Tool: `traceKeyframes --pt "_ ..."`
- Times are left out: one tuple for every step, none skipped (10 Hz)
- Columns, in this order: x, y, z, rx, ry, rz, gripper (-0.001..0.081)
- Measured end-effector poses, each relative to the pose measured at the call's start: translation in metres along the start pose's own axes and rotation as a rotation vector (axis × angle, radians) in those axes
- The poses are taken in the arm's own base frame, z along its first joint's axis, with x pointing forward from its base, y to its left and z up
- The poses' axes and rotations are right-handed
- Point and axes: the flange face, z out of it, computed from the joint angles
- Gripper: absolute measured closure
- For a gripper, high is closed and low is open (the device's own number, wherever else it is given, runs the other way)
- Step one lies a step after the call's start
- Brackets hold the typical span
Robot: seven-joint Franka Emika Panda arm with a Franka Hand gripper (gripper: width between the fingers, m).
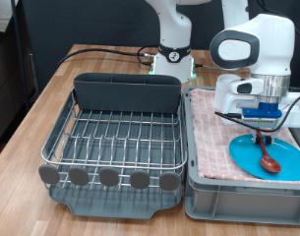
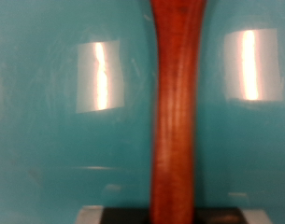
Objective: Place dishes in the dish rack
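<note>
Franka arm w/ its gripper (image 1: 264,130) lowered over the grey bin (image 1: 246,192) at the exterior view's right, where a pink checkered cloth (image 1: 210,133) lines the inside. The light-blue plate (image 1: 250,153) lies flat on that cloth, and the reddish-brown wooden spoon (image 1: 270,159) rests on the plate, bowl end at approx 5 o'clock from the gripper, handle running up toward the fingers. Gripper sits directly above the plate's upper part, right at the spoon handle's top end. From this side, the dark fingers show at the top of the handle, but cannot tell how wide they are set or whether they press it.

Wrist view: spoon handle (image 2: 177,112) fills the centre as a vertical brown bar, v. close to the lens and blurred, w/ the plate (image 2: 39,112) as a teal field behind it on both sides. Two pale reflections show on the plate glaze, one each side of the handle. Fingers themselves aren't clearly visible here.

The dish rack (image 1: 118,144) stands at the exterior view's left, approx 9 o'clock from the gripper, touching or just beside the bin's wall. Its silver wire grid holds no dishes; tall grey back compartment at 12 o'clock of the rack, round grey tabs along its 6 o'clock edge. Both sit on a wooden table (image 1: 27,118). Cup not visible in either view.
</note>
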Motion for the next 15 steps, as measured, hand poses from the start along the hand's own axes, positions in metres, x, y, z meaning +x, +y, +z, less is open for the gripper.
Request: traceKeyframes --pt "0.001 0.000 0.000 0.001 0.000 0.002 0.0688" --pt "0.002 -0.002 -0.002 0.000 0.002 0.006 0.0716" --pt "0.006 -0.006 -0.008 0.000 0.005 0.014 0.0716" --pt "0.011 -0.011 -0.015 -0.008 0.011 0.021 0.0716" --pt "0.016 -0.017 -0.027 -0.012 0.014 0.031 0.0716" --pt "0.021 -0.021 -0.040 -0.010 0.016 0.045 0.0716" --pt "0.027 -0.024 -0.053 -0.010 0.019 0.058 0.0716" --pt "0.033 -0.026 -0.067 -0.010 0.017 0.079 0.0716" --pt "0.038 -0.024 -0.079 -0.016 0.012 0.120 0.0716" --pt "0.041 -0.020 -0.090 -0.024 0.009 0.179 0.0716" --pt "0.044 -0.014 -0.099 -0.040 0.008 0.256 0.0717" --pt "0.043 -0.005 -0.108 -0.052 0.011 0.323 0.0717" --pt "0.042 -0.005 -0.107 -0.049 0.010 0.299 0.0717" --pt "0.044 -0.004 -0.106 -0.051 0.012 0.315 0.0717" --pt "0.050 0.002 -0.105 -0.070 0.020 0.372 0.0717"
